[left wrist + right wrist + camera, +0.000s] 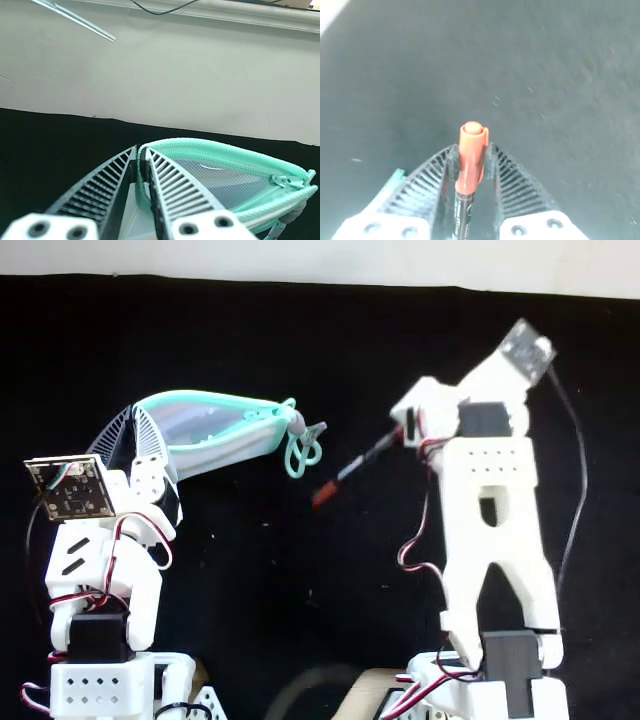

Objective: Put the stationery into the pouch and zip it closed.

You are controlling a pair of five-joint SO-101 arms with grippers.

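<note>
Pouch [215, 435], translucent with a mint zip lying open, hung over the table's [250, 340] left half, one end clamped in our left gripper [140, 152]. Right of its pull, not touching, we saw our right gripper [470, 152] pinching a red-capped pen [352, 470].

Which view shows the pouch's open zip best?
The left wrist view: the pouch gapes close up, zip slider at its end, left gripper shut on its rim. The high view shows it whole; the right wrist view, perhaps a teal sliver.
</note>
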